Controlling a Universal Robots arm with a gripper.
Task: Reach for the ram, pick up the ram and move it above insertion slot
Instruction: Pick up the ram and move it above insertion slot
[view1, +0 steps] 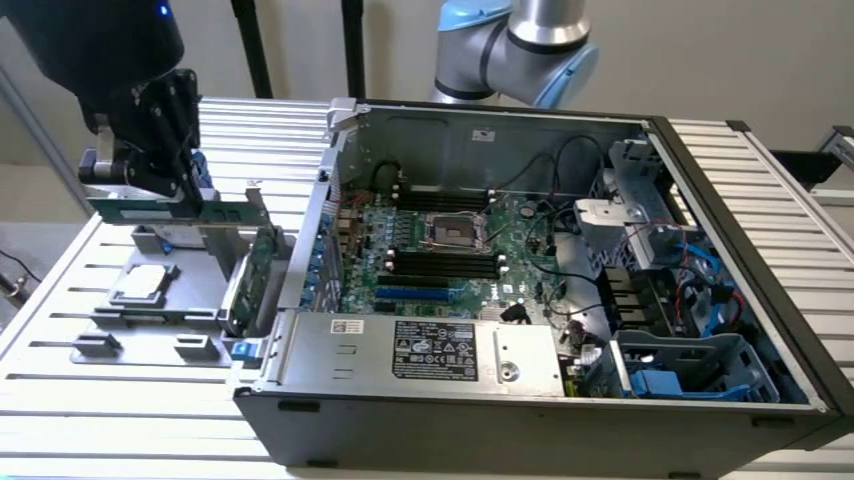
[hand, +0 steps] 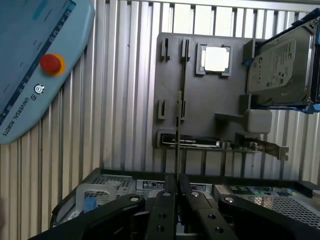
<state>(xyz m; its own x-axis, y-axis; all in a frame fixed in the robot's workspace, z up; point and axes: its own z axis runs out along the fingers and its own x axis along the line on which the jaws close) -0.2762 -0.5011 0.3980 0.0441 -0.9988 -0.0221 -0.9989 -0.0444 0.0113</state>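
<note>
The gripper (view1: 144, 185) holds the ram (view1: 140, 207) above the grey tray (view1: 200, 290); air around it is open; an upright card (view1: 254, 265) stands between it and the case (view1: 534, 300); the case top is open; cables (view1: 567, 215) and a drive cage (view1: 641, 185) crowd the exterior view's right; the slots (view1: 441, 263) lie bare.

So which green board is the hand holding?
The long thin memory stick, held level in the shut hand above the grey holder. The bigger card stands upright in that holder, untouched.

Ribbed bare-metal table (view1: 747, 170); matt grey plastic fixture plate (hand: 167, 90); glossy-labelled hard drive (hand: 277, 67).
</note>
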